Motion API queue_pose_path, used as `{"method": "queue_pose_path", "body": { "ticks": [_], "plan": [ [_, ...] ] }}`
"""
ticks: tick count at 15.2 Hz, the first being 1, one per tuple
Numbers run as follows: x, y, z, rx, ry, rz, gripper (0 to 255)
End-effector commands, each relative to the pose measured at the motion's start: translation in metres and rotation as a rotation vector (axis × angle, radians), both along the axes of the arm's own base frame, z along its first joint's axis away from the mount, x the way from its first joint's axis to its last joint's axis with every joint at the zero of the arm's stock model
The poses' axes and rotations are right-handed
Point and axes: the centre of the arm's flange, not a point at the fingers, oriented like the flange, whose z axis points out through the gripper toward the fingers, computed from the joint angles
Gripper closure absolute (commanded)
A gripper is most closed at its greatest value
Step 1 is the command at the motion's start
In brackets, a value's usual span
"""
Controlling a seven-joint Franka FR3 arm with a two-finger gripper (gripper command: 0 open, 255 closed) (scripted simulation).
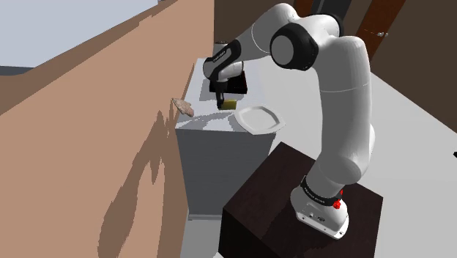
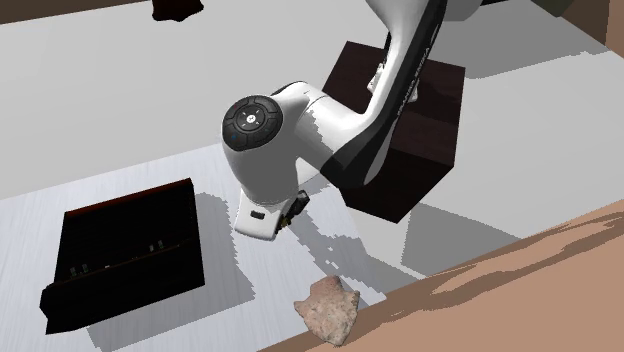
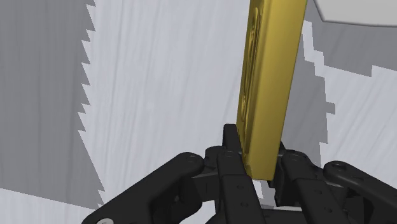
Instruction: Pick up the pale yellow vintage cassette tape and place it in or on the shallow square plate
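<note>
Golden-yellow cassette tape (image 3: 270, 83) stands edge-on, clamped between the closed fingers of the black gripper (image 3: 259, 159), low over the pale grey table (image 1: 212, 126); can't tell whether it touches. White square plate (image 1: 258, 119) sits just beside it. Pinkish rock-like lump (image 1: 182, 107) lies at the table edge.

Bright and sharp; the arm's (image 1: 344, 110) jagged-edged shadows cross the tabletop (image 3: 165, 76) behind the evenly lit cassette tape (image 3: 270, 83).

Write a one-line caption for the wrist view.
Black gripper clasping the yellow cassette tape edge-on, pale surface beyond.
</note>
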Motion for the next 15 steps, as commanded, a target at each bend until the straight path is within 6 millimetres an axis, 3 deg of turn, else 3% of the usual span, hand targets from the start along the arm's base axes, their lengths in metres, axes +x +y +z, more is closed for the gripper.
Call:
{"method": "queue_pose_path", "body": {
  "ticks": [1, 13, 15],
  "plan": [
    [0.000, -0.001, 0.011, 0.000, 0.000, 0.000, 255],
    [0.000, -0.001, 0.074, 0.000, 0.000, 0.000, 255],
    [-0.025, -0.008, 0.074, 0.000, 0.000, 0.000, 255]
  ]
}}
